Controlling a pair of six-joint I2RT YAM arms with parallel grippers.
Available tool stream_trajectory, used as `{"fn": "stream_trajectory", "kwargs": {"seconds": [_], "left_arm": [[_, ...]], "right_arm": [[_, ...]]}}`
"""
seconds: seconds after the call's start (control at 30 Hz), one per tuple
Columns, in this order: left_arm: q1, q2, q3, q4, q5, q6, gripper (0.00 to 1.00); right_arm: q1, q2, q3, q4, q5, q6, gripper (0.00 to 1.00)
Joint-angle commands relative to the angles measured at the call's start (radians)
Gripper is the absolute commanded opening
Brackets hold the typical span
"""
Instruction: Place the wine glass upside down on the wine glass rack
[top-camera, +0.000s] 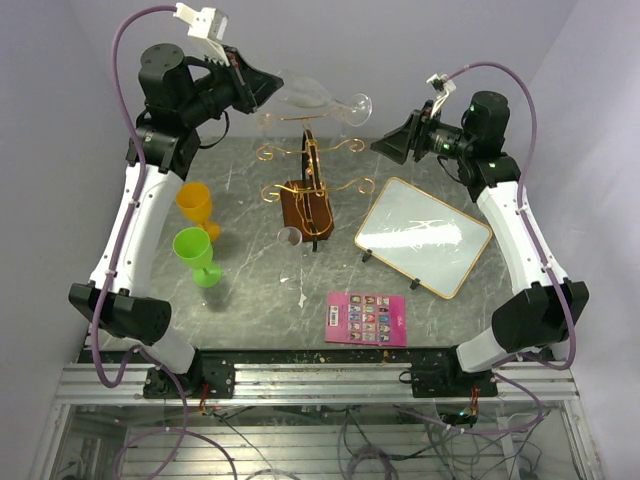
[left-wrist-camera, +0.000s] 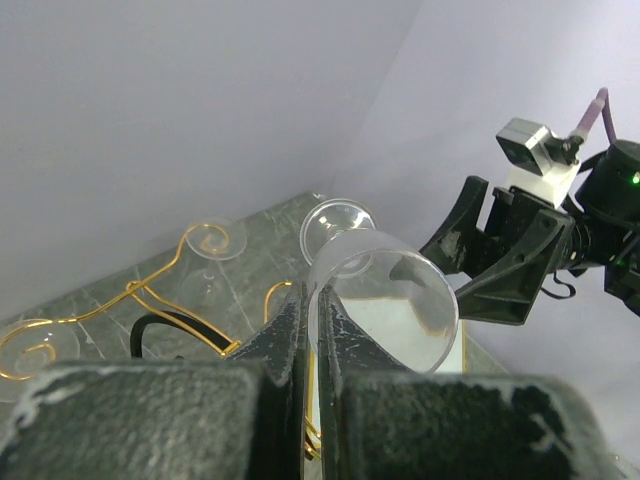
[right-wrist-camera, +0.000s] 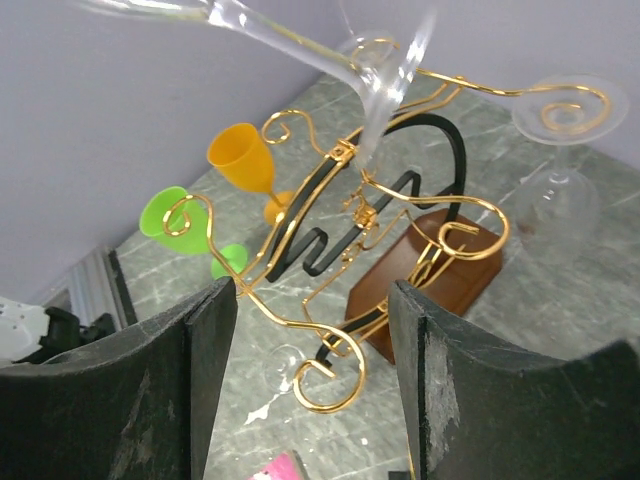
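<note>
A clear wine glass (top-camera: 305, 98) lies sideways in the air above the back of the wine glass rack (top-camera: 312, 165), its foot (top-camera: 360, 103) pointing right. My left gripper (top-camera: 262, 92) is shut on the rim of its bowl (left-wrist-camera: 392, 300); the fingers (left-wrist-camera: 285, 335) pinch the glass wall. The rack is gold scrolled wire on a brown wooden base (right-wrist-camera: 440, 272). In the right wrist view the held glass's stem (right-wrist-camera: 300, 48) crosses above the rack's top arms. My right gripper (top-camera: 388, 145) hangs open just right of the rack, nothing between its fingers (right-wrist-camera: 215, 350).
Another clear glass (right-wrist-camera: 560, 195) hangs upside down from a scroll of the rack. An orange cup (top-camera: 195, 205) and a green cup (top-camera: 196, 252) stand to the left. A gold-framed whiteboard (top-camera: 423, 236) lies to the right, a pink card (top-camera: 367, 318) in front. A small clear glass (top-camera: 290, 237) lies by the base.
</note>
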Motion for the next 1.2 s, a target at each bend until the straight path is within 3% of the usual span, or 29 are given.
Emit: {"fn": "stream_trajectory", "kwargs": {"seconds": [0.0,0.3,0.67,0.93,1.17], "left_arm": [[-0.034,0.0,0.021,0.024,0.025,0.039,0.07],[-0.064,-0.01,0.018,0.014,0.047,0.07,0.07],[-0.084,-0.015,0.008,0.02,0.076,0.081,0.07],[-0.094,-0.02,0.007,0.013,0.076,0.103,0.07],[-0.101,-0.017,0.008,0.006,0.077,0.116,0.07]], "right_arm": [[0.0,0.01,-0.015,0.147,-0.058,0.125,0.62],[0.001,0.034,0.012,0.154,0.018,0.171,0.58],[0.001,0.034,0.023,0.161,0.056,0.204,0.46],[0.001,0.041,0.031,0.151,0.093,0.216,0.31],[0.001,0.046,0.033,0.145,0.116,0.226,0.26]]}}
